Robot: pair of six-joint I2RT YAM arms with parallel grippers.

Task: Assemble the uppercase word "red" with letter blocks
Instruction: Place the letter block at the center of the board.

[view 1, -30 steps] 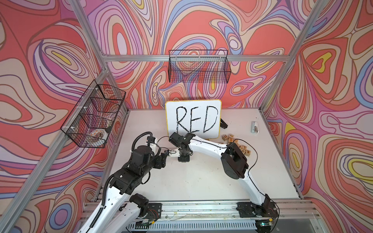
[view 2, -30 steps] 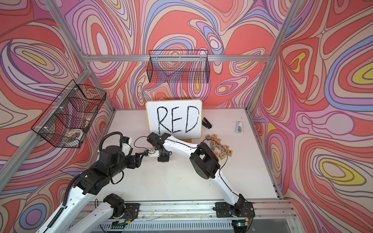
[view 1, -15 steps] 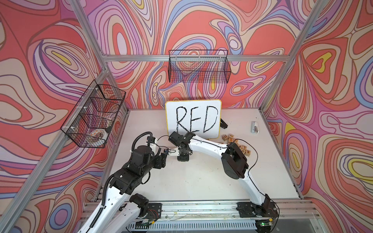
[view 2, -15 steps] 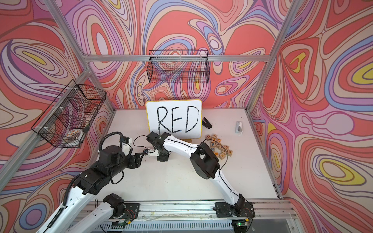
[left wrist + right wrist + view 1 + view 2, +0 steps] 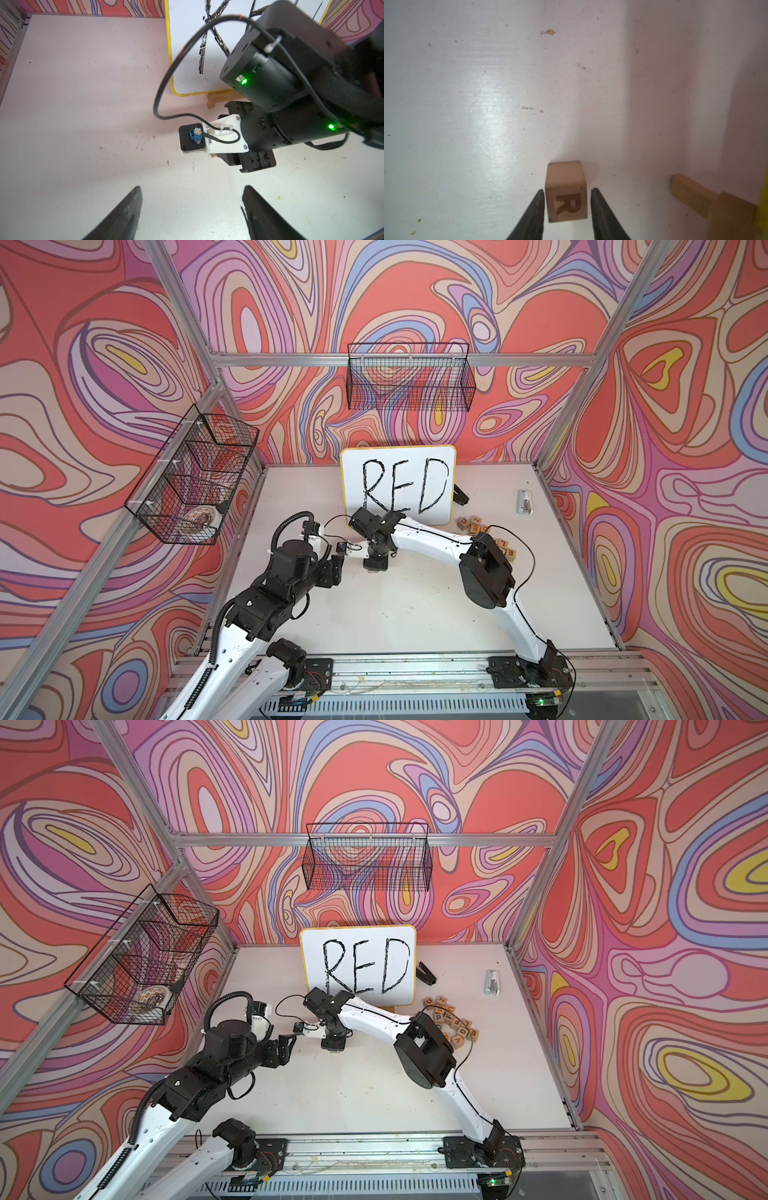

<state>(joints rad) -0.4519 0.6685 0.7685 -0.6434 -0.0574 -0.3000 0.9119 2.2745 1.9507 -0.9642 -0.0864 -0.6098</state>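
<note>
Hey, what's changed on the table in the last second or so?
Only the right arm moved slightly. The right tool stays low around the R block, jaws seemingly just clear of it, the block resting on the table. The left tool stays open and empty. The loose blocks and RED board are unchanged.

Light-wood R block [image 5: 566, 191], orange-brown letter showing, resting on the table [image 5: 467, 104], between the fingers of my right gripper [image 5: 568, 189], other letter blocks [image 5: 451, 1020] heaped well apart

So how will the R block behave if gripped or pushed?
The R block looks like wood: likely rigid, light. Flat base flush on the table, so it should slide, not roll. Smooth sides may twist between narrow fingers.
</note>
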